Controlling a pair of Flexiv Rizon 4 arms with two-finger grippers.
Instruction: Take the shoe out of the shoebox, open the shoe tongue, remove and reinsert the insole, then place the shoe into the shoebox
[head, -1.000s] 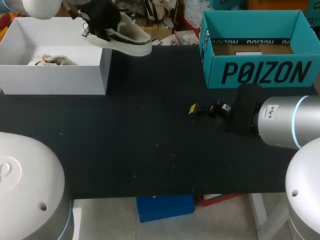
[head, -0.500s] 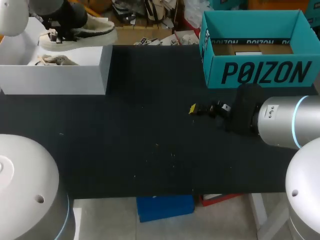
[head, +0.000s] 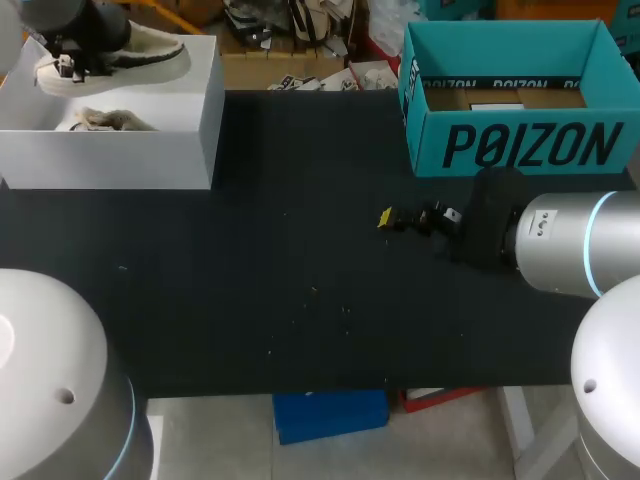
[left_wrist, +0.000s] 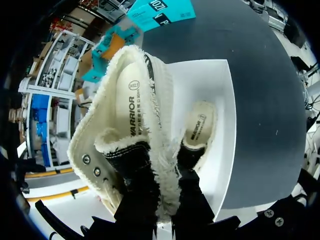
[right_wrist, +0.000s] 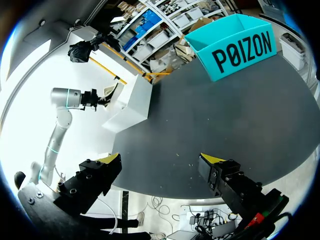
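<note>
left pincer (left_wrist: 159, 202): my two dark fingers are closed on the fleecy side wall of the shoe, one inside the collar and one outside. The yellow tips are hidden by the lining.
shoe (left_wrist: 125, 150): dark upper, cream pile lining, pale sole. In the head view it is held over the far left part of the white shoebox, sole down and lying lengthwise. I cannot tell whether the sole touches anything in the box.
insole (left_wrist: 131, 87): pale and printed, lying flat inside the held shoe, seen through its mouth.
white shoebox (head: 120, 155): open, standing at the far left corner of the table.
second shoe (left_wrist: 199, 129): lies in the white shoebox, under and beside the held one, with its own pale insole showing.
right pincer (right_wrist: 160, 160): my fingers stand wide apart, holding nothing. It hangs high over the right part of the table, just in front of the teal box and well apart from the white shoebox.
teal box (head: 515, 100): open, at the far right corner of the table, with brown card inside.
table (head: 300, 290): dark surface, scattered with small pale specks near the middle.
</note>
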